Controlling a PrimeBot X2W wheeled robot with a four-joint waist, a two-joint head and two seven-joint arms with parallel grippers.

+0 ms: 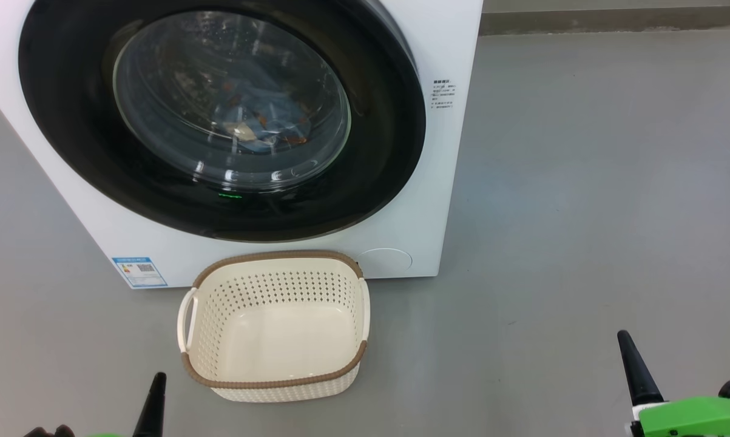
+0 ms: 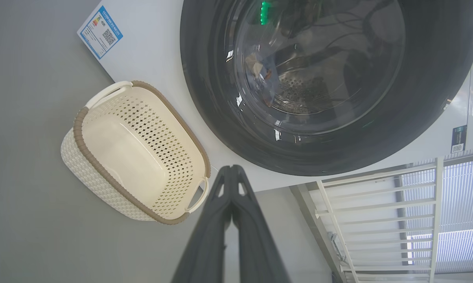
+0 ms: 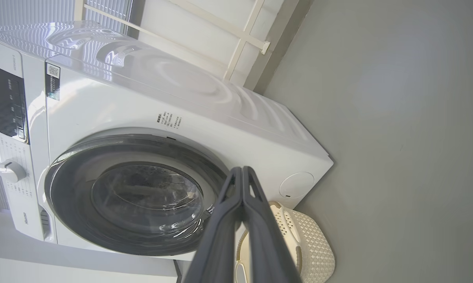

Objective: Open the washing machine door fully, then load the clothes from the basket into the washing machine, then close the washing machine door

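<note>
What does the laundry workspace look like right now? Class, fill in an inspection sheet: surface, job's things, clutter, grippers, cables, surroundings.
Surface: smooth grey floor.
Job's things: washing machine door shut; clothes inside the washing machine, seen through the door's window; basket empty, upright on the floor in front of it.
Clutter: nothing seen.
Grippers: left gripper fingers shut, holding nothing; right gripper the same.
Cables: nothing seen.
Surroundings: slatted blind in a white frame beyond the machine.
</note>
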